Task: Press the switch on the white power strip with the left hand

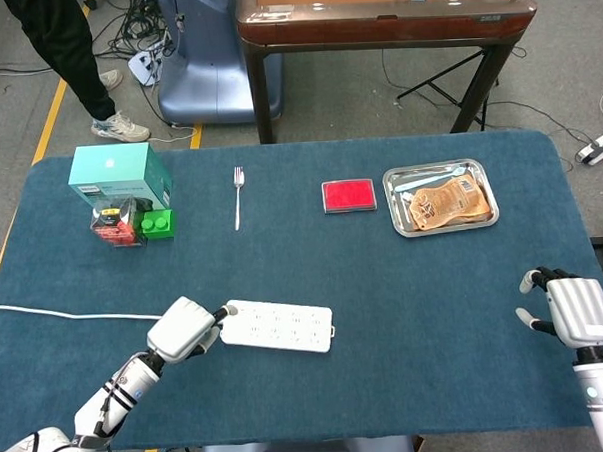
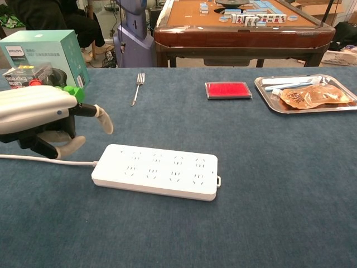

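The white power strip (image 1: 278, 325) lies flat near the table's front, and its cable (image 1: 65, 316) runs off to the left. In the chest view the strip (image 2: 156, 171) shows rows of sockets; I cannot make out a switch. My left hand (image 1: 184, 329) hovers at the strip's cable end, holding nothing. One finger (image 2: 104, 118) sticks out toward the strip, just above its left edge, and the others are loosely curled. The chest view puts this hand (image 2: 39, 120) above the cable. My right hand (image 1: 571, 311) hovers open at the front right, far from the strip.
At the back left stand a teal box (image 1: 119, 174), a green brick (image 1: 158, 224) and a red packaged item (image 1: 116, 222). A fork (image 1: 238, 196) and a red pad (image 1: 348, 195) lie mid-back. A metal tray (image 1: 388, 197) holds a snack pouch (image 1: 449, 202).
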